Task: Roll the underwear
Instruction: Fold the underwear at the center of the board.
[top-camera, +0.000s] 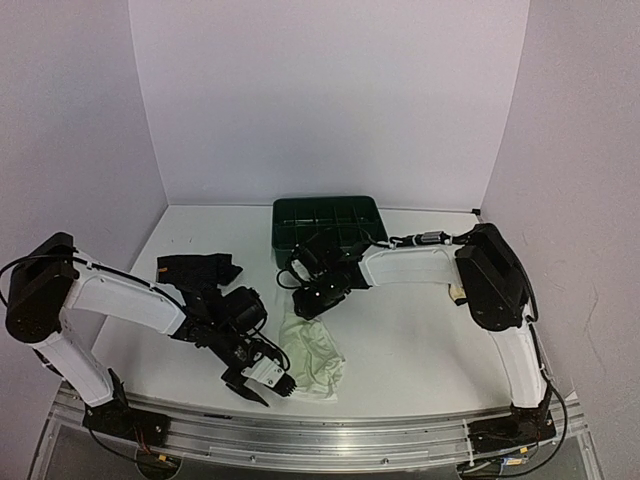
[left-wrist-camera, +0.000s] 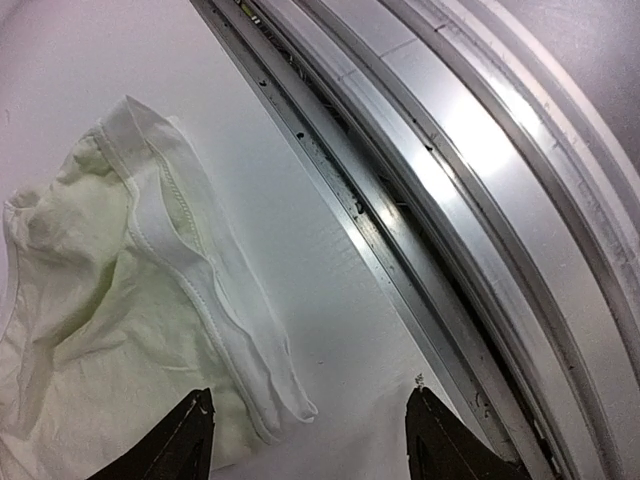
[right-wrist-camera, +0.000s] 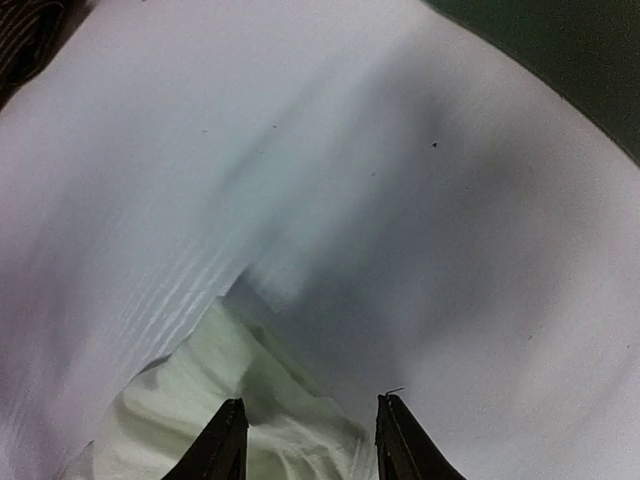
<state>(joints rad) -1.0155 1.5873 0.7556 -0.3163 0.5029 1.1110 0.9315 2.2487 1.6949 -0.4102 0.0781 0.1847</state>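
- Near the table's (top-camera: 430, 340) front edge, mint underwear (top-camera: 315, 355) lies crumpled.
- Left gripper (left-wrist-camera: 315, 442): jaws apart at its corner.
- Right gripper (right-wrist-camera: 310, 440): jaws apart above it.
- Black pair (top-camera: 195, 268) lies farther left.

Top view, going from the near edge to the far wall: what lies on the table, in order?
Nearest first: pale mint underwear → black underwear → dark green tray.
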